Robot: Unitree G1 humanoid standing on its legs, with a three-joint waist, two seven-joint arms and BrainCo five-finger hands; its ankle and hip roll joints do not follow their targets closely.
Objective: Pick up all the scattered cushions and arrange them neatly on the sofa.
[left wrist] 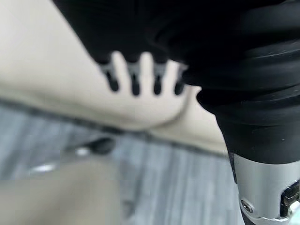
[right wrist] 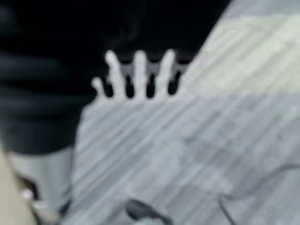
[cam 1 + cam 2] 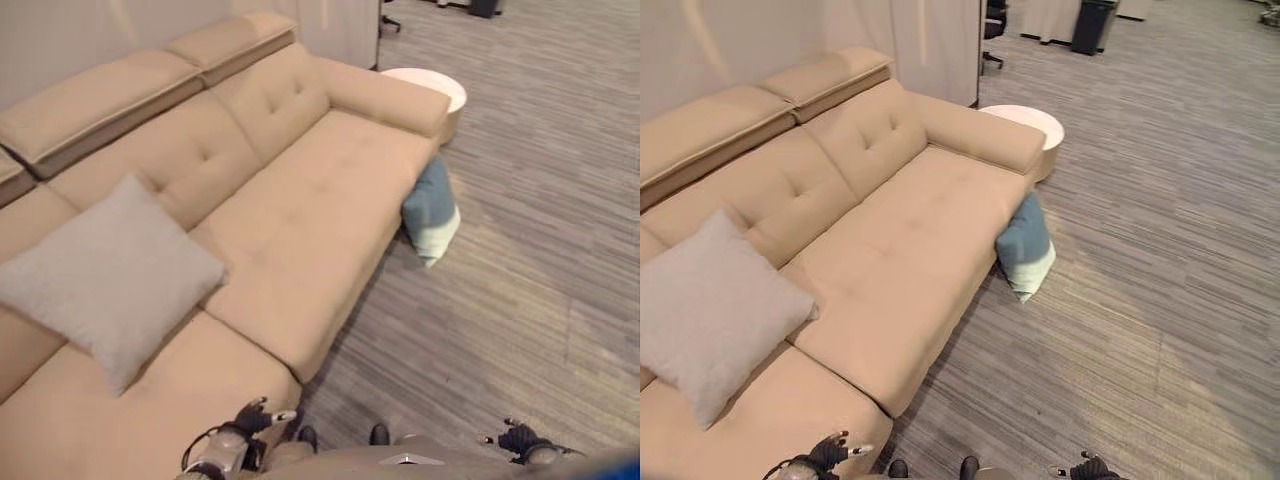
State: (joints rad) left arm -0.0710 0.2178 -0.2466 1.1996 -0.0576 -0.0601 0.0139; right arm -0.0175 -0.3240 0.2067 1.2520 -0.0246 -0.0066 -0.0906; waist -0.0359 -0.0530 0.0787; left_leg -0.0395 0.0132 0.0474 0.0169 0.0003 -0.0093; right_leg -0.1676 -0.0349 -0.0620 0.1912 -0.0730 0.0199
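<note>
with the grey cushion point(image 3: 110, 275) already on the sofa point(image 3: 320, 200), the blue cushion point(image 3: 432, 212) leaning against its front waits on the floor, calling for an approach; both hands hang empty, left hand point(image 3: 250, 420) and right hand point(image 3: 520, 438), their fingers fully spread.

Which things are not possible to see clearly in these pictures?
- Left robot hand and right robot hand: head views cut them at the bottom edge.
- Blue cushion: the sofa hides its inner side.
- White round table: partly behind the sofa's armrest.
- Grey cushion: cut by the right eye view's left edge.
</note>
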